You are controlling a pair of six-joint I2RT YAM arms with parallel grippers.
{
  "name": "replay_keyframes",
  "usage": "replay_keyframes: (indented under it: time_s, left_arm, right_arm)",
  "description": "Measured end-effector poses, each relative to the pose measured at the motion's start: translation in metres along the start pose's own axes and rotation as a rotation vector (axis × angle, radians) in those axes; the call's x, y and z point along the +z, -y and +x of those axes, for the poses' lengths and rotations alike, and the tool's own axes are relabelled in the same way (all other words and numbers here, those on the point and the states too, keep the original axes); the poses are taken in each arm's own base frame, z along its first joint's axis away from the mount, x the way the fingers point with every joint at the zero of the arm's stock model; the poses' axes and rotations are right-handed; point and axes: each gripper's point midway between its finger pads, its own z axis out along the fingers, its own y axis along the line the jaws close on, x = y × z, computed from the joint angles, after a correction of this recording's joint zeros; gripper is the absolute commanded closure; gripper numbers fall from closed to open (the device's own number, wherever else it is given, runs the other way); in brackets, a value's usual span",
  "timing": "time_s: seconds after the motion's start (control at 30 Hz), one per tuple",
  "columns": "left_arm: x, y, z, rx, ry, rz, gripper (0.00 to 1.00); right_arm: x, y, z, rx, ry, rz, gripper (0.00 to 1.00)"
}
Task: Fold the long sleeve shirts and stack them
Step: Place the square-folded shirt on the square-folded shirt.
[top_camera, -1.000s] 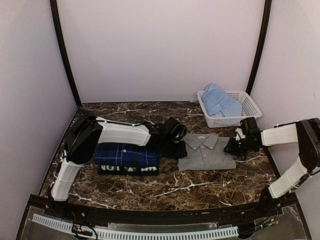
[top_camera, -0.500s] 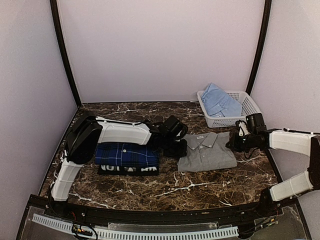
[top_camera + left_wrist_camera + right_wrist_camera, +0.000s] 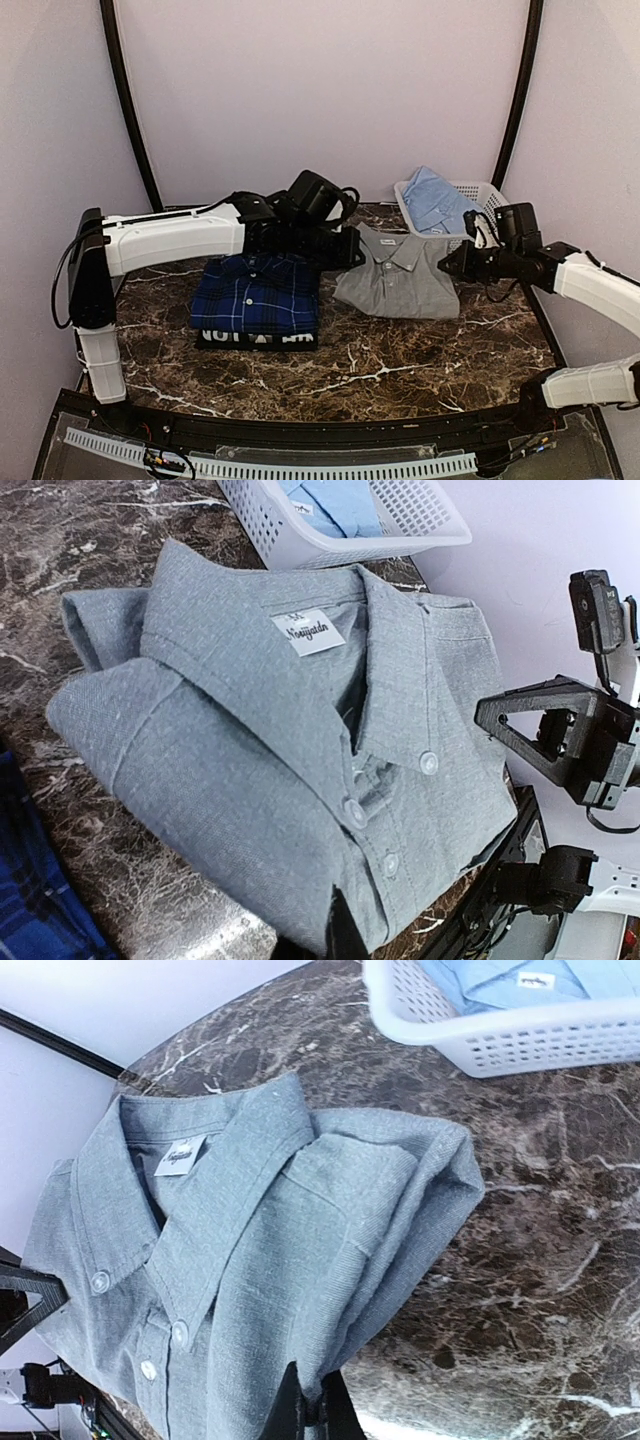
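I have both grips closed on the grey shirt (image 3: 395, 280). My left fingers (image 3: 348, 252) pinch the side nearest the plaid shirt (image 3: 255, 295), and my right fingers (image 3: 447, 268) pinch the far side. The folded bundle hangs between them, just right of the plaid shirt and, I judge, off the counter (image 3: 400, 365).

My worry is the hold: each pinch takes only a thin bite of the edge. A layer could slip free and the fold open, or the middle could sag and drag as I carry it over the plaid shirt. If the arms move unevenly, the stack would skew.

The grey cloth is soft and woven, with a firm collar, pale buttons and a chest pocket. The plaid shirt lies as a flat navy rectangle on a folded black garment with white lettering, over dark, glossy, veined stone. Farther right of the plaid shirt, a white lattice basket (image 3: 500, 225) holds the light blue shirt (image 3: 435, 200).
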Motion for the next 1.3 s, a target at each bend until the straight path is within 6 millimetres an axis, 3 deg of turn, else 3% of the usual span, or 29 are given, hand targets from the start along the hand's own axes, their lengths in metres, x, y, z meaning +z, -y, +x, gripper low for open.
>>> replay_keyframes:
  time_s: [0.1, 0.27, 0.53, 0.73, 0.9, 1.07, 1.23, 1.3]
  left_arm:
    - [-0.022, -0.002, -0.004, 0.003, 0.026, -0.01, 1.0]
    - [-0.049, -0.031, 0.004, -0.017, 0.029, -0.075, 1.0]
    - [-0.109, -0.101, 0.009, -0.099, 0.078, -0.206, 1.0]
    - [-0.166, -0.144, 0.007, -0.17, 0.163, -0.272, 1.0]
    - [-0.202, -0.178, 0.006, -0.228, 0.221, -0.328, 1.0]
    - [-0.213, -0.211, 0.014, -0.274, 0.219, -0.392, 1.0]
    - [-0.207, -0.235, 0.033, -0.308, 0.177, -0.437, 0.99]
    - [-0.202, -0.246, 0.043, -0.322, 0.159, -0.458, 0.94]
  right_arm:
    - [-0.001, -0.028, -0.004, -0.017, 0.006, -0.056, 1.0]
    - [0.011, -0.073, 0.0, -0.045, -0.022, -0.137, 1.0]
    - [0.059, -0.152, 0.019, -0.101, -0.099, -0.233, 1.0]
    - [0.095, -0.214, 0.029, -0.141, -0.131, -0.311, 1.0]
    - [0.123, -0.259, 0.034, -0.167, -0.146, -0.369, 1.0]
    - [0.144, -0.274, 0.043, -0.173, -0.169, -0.388, 1.0]
    - [0.162, -0.263, 0.057, -0.165, -0.207, -0.36, 1.0]
    - [0.169, -0.258, 0.062, -0.163, -0.218, -0.35, 0.94]
